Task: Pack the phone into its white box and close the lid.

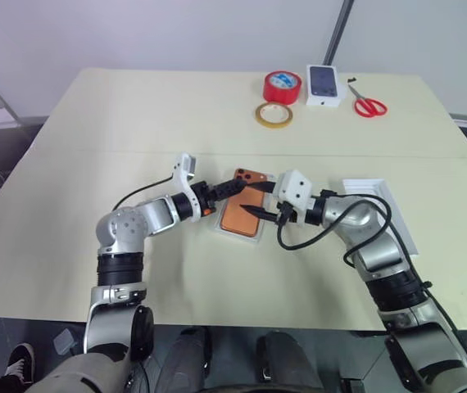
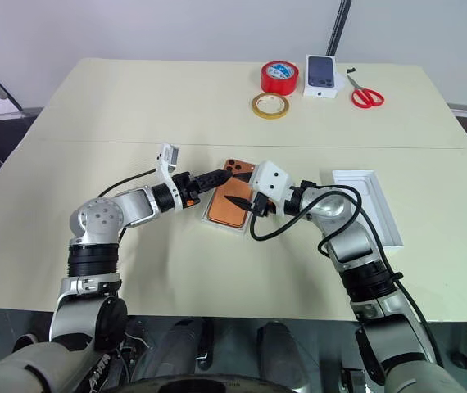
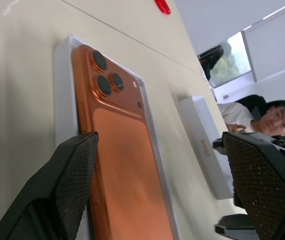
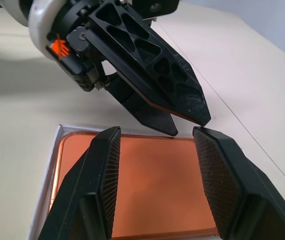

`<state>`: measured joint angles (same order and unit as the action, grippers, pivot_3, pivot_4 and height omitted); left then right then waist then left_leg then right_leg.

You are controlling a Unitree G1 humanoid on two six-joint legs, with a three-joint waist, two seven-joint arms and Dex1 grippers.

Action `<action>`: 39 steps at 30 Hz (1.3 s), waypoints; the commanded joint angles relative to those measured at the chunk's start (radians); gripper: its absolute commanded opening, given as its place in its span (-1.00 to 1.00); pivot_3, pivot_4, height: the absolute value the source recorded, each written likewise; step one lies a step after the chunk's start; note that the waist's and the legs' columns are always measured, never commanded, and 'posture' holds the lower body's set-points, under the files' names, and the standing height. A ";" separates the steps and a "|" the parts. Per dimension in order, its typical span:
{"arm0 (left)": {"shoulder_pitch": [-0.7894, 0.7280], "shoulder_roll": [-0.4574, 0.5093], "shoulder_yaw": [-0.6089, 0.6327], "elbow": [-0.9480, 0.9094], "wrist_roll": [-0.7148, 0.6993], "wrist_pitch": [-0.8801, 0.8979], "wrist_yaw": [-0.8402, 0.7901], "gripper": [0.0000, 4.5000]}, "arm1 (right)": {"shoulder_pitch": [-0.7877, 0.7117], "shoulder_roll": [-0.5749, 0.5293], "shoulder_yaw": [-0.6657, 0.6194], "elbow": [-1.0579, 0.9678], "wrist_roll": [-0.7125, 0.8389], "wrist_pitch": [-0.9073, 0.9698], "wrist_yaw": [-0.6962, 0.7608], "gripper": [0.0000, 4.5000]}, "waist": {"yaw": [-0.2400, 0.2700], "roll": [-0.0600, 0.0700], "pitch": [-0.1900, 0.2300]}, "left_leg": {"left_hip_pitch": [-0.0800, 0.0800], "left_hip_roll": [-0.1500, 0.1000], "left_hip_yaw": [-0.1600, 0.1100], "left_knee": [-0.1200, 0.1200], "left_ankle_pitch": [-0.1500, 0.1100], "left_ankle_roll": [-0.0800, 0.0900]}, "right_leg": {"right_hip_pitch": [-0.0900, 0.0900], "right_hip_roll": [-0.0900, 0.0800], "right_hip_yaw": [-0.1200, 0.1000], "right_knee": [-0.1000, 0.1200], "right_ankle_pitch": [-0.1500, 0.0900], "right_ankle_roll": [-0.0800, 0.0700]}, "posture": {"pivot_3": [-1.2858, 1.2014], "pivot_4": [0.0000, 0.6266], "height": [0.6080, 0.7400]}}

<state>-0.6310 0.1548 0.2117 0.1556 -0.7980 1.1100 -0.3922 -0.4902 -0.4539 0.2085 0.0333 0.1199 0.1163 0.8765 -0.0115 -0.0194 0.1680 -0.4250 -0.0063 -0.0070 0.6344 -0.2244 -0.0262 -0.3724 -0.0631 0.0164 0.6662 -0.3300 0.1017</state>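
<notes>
The phone [image 1: 244,210] lies back-up in the white box [image 2: 214,221] at the centre of the table [image 1: 94,139], its lens cluster at the 12 o'clock end. The left pincer [image 1: 238,187], fingers spread wide, hovers over that end, holding nothing. The right pincer [image 1: 255,212], fingers parted and empty, hovers above the phone's middle. The lid [image 2: 373,205] rests at 3 o'clock, well apart.

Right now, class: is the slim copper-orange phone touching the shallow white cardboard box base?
Touching. The left wrist view shows the phone lying back-up inside the white box, its rim framing it.
</notes>
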 commanded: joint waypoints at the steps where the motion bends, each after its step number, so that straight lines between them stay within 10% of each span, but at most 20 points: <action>1: 0.008 0.021 -0.049 -0.020 0.036 -0.020 -0.029 0.84 | -0.031 -0.004 -0.042 0.005 -0.005 -0.035 -0.028 0.07 | 0.000 0.000 0.000 | 0.000 0.000 0.000 0.000 0.000 0.000 | 0.000 0.000 0.000 0.000 0.000 0.000 | 0.03 -0.52 1.00; 11: 0.032 0.030 -0.031 -0.066 0.019 -0.011 -0.043 0.84 | -0.085 -0.039 -0.101 0.185 -0.108 -0.105 -0.181 0.07 | 0.001 0.000 0.000 | 0.000 0.000 0.000 0.001 0.000 0.000 | 0.001 0.000 0.000 0.000 0.000 0.000 | 0.03 -0.52 1.00; 13: 0.027 0.044 -0.002 -0.054 0.015 -0.015 -0.034 0.61 | -0.075 -0.042 -0.106 0.190 -0.092 -0.114 -0.165 0.07 | -0.002 0.000 0.000 | 0.000 0.000 0.000 0.000 0.000 0.000 | 0.000 0.000 0.000 0.000 0.000 0.000 | 0.03 -0.52 1.00; 19: -0.026 0.072 0.038 -0.016 0.053 -0.108 -0.010 -0.66 | -0.041 -0.048 -0.099 0.188 -0.117 -0.112 -0.181 -0.99 | -0.001 0.000 0.000 | 0.000 0.001 0.001 0.000 0.000 0.000 | 0.000 0.001 0.000 0.000 0.000 0.000 | 0.03 -0.52 1.00; 21: -0.028 0.090 -0.009 -0.005 0.109 -0.152 -0.018 -0.99 | -0.032 -0.054 -0.087 0.189 -0.142 -0.115 -0.187 -1.00 | 0.001 0.000 0.000 | 0.000 0.000 0.001 0.000 0.000 0.000 | 0.000 0.000 0.000 0.000 0.000 0.000 | 0.03 -0.52 1.00; 28: -0.022 0.178 -0.292 0.089 0.369 -0.308 -0.133 -0.99 | -0.022 -0.088 -0.021 0.229 -0.268 -0.102 -0.216 -1.00 | -0.001 0.000 0.000 | 0.000 0.000 0.001 0.000 0.000 0.000 | 0.000 0.001 0.001 0.000 0.000 0.000 | 0.03 -0.52 1.00; 39: -0.103 0.047 -0.443 0.127 0.413 -0.310 -0.314 -0.99 | 0.045 -0.153 -0.035 0.168 -0.251 -0.117 -0.121 -1.00 | 0.015 0.001 0.000 | 0.000 0.000 0.001 0.003 0.000 0.001 | 0.002 0.001 0.000 0.000 0.000 0.000 | 0.03 -0.52 1.00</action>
<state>-0.7011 0.2424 -0.1807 0.3001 -0.3840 0.8170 -0.6662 -0.4490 -0.5935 0.1897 0.2381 -0.1359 0.0104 0.7387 0.0037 -0.0188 0.1677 -0.4253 -0.0069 -0.0060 0.6382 -0.2254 -0.0240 -0.3696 -0.0621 0.0158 0.6662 -0.3302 0.1020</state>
